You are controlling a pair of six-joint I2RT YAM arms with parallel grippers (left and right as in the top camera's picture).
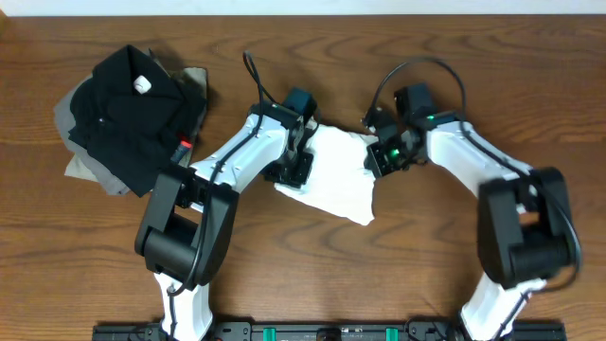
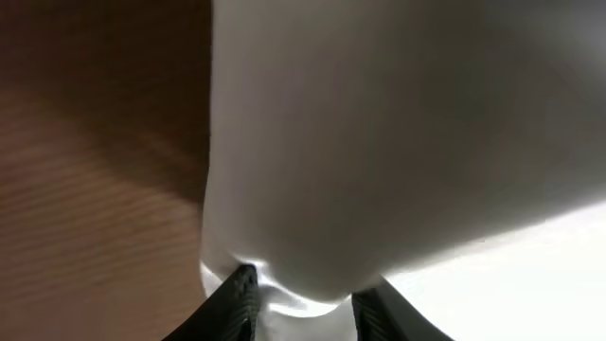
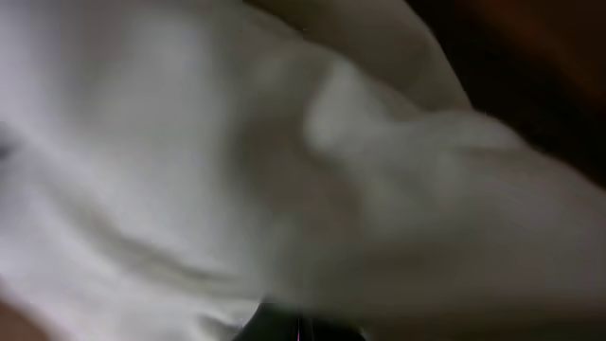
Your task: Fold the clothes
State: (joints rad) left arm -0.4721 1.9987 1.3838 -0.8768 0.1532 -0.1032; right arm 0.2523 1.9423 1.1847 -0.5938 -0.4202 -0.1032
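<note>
T-shirt (image 1: 331, 185) bunched on the surface (image 1: 436, 284), strung left-to-right between the two claws, left claw (image 1: 295, 170) part open at its left edge, right claw (image 1: 379, 159) pinched shut on its right, neither arm nearer.

Soft, even light is falling on the table (image 1: 303, 284), leaving only faint shadows. Both wrist views are blurring the white T-shirt (image 2: 379, 142); glare is washing out the left view's lower right.
</note>
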